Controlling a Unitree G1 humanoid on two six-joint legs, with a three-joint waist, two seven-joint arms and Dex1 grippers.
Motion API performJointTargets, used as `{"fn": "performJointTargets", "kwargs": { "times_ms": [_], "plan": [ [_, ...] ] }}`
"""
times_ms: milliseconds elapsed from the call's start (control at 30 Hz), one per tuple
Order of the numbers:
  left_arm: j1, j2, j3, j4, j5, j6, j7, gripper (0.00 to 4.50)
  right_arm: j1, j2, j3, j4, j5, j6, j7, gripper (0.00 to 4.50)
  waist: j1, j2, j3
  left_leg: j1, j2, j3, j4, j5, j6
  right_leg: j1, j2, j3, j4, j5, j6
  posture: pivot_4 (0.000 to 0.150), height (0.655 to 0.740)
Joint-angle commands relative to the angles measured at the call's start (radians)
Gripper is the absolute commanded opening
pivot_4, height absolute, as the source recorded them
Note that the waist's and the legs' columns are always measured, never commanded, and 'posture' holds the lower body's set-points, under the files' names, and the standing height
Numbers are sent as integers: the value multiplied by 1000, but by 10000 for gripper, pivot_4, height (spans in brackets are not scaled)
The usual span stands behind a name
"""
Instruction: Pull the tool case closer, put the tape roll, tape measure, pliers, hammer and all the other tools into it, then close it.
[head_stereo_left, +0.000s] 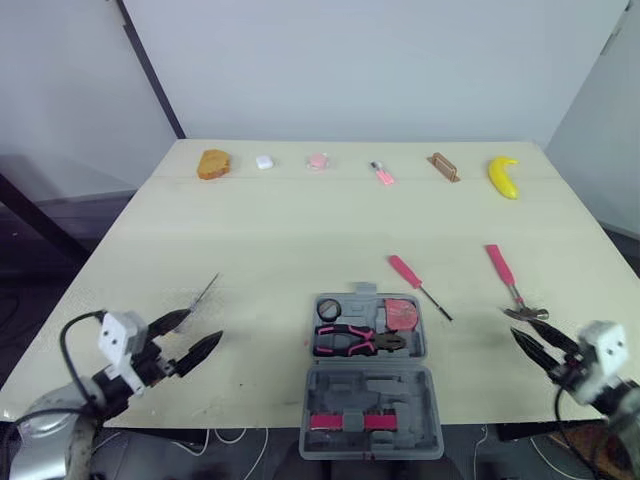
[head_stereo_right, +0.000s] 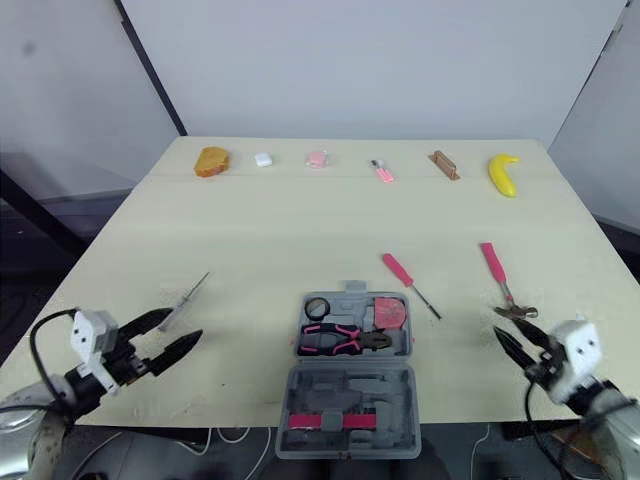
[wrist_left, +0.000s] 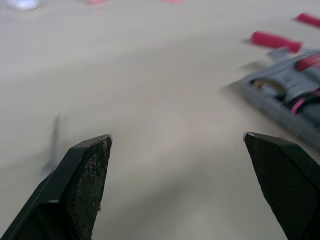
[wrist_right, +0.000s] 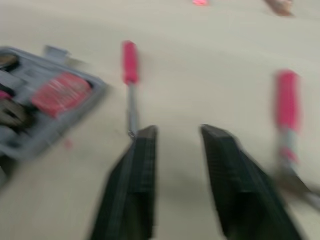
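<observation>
1. Tool case (head_stereo_left: 368, 375): lies open at the near edge of the table (head_stereo_left: 290, 220), midway between the two grippers. The half farther from the robot holds the tape roll (head_stereo_left: 330, 309) in its left corner, the red tape measure (head_stereo_left: 402, 313) in its right corner, and the pliers (head_stereo_left: 358, 340) just nearer than these two.
2. Screwdriver (head_stereo_left: 418, 284): on the table, just beyond the case's far right corner, apart from it.
3. Hammer (head_stereo_left: 512, 282): right of the case and of the screwdriver, its head pointing toward the robot.
4. Thin metal tool (head_stereo_left: 203, 294): well left of the case; its type cannot be told.
5. Left gripper (head_stereo_left: 206, 324): left of the case, near the thin metal tool, fingers wide apart, holding nothing.
6. Right gripper (head_stereo_left: 520, 327): right of the case, just short of the hammer head, fingers narrowly apart, holding nothing.
7. Banana (head_stereo_left: 503, 176): far beyond the case, at the right end of a row of small items.
</observation>
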Motion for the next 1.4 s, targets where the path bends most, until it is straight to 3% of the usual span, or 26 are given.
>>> {"fn": "performJointTargets", "kwargs": {
  "times_ms": [33, 67, 100, 467, 767, 933, 1100, 1400],
  "plan": [
    [76, 8, 111, 47, -4, -57, 24, 45000, 105, 19, -107, 2, 74, -80, 21, 39284, 0, -1, -1, 0, 0, 0, 0, 0, 0, 0, 0, 0, 0, 0, 0, 1500, 7400],
    [95, 7, 125, 58, -6, -64, 25, 45000, 134, 22, -118, 9, 83, -92, 35, 43394, 0, -1, -1, 1, 1, 0, 0, 0, 0, 0, 0, 0, 0, 0, 0, 1500, 7400],
    [106, 5, 133, 64, -6, -70, 24, 45000, 152, 22, -123, 15, 90, -102, 43, 44356, 1, -1, 0, 0, 2, 0, 0, 0, 0, 0, 0, 0, -1, 0, 0, 1500, 7400],
    [142, 14, 195, 131, -13, -97, 23, 45000, 316, 56, -185, 60, 152, -175, 67, 44356, 3, -2, -2, 2, 3, 0, 0, 0, 0, 1, -8, -1, -1, -3, -4, 1500, 7400],
    [109, 28, 103, 80, 31, -107, -12, 45000, 299, 14, -104, -60, 177, -71, 60, 44356, 3, -2, -2, 3, 4, 1, 0, 0, 0, 2, -9, 1, -1, -2, -5, 1500, 7400],
    [54, 44, 14, 13, 59, -111, -48, 45000, 282, -70, -17, -131, 152, 49, 70, 44356, 9, -2, -2, 2, 3, 1, 0, 0, 0, 2, -9, 1, -1, -2, -5, 1500, 7400],
    [-17, 42, -144, -76, 137, -137, -79, 45000, 164, -179, 88, -152, 64, 81, 83, 44356, 7, -2, -2, 2, 2, 2, 0, 0, 0, 2, -8, 0, -1, -2, -5, 1500, 7400],
    [-144, 74, -302, -54, 188, -164, -180, 45000, -80, -308, 255, -120, 16, 174, 146, 44356, 4, -2, -2, 1, -2, 0, 1, 0, 0, 2, 1, 0, -1, 1, 1, 1500, 7400]
  ]
}}
